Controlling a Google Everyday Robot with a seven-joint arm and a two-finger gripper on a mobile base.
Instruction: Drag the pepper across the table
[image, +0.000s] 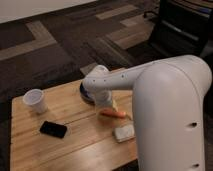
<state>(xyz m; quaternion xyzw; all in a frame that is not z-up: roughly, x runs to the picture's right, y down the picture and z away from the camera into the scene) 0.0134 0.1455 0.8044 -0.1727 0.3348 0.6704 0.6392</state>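
The pincer (106, 107) is seen at the left end of the pepper (115, 114), its grip not discernible. The pepper is laid left-to-right on the surface (75, 150), right of centre, stem end unclear.

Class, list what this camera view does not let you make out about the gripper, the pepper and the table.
Camera view:
- Gripper, at the pepper's left end: contact with it is blurred.
- Table: right side hidden behind the robot's white arm.
- Dark round object behind the gripper: mostly covered by the arm, unidentifiable.
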